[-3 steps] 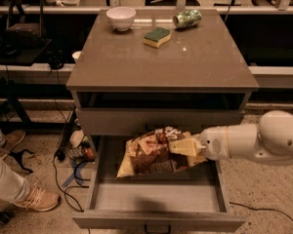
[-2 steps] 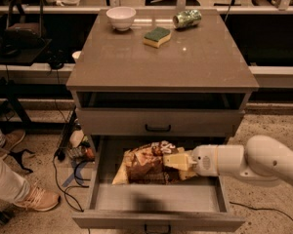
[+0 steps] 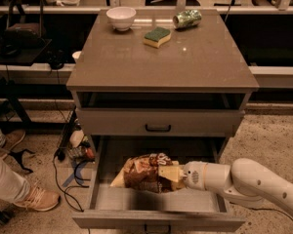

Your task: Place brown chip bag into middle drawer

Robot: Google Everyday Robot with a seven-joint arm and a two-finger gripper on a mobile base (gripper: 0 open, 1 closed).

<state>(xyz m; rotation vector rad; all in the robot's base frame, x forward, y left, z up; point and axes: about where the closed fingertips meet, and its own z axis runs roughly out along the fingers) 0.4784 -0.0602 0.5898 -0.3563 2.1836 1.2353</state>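
The brown chip bag lies low inside the pulled-out middle drawer, tilted, with its left end near the drawer floor. My gripper reaches in from the right on a white arm. Its cream fingers are closed on the bag's right end. The part of the bag under the fingers is hidden.
The upper drawer front with a black handle is closed just above the bag. On the cabinet top stand a white bowl, a green-and-yellow sponge and a green can. A person's leg and shoe and cables are at the left.
My gripper has carried the bag down and a little left, from above the drawer opening to low inside the drawer. The grip on the bag's right end has not changed.
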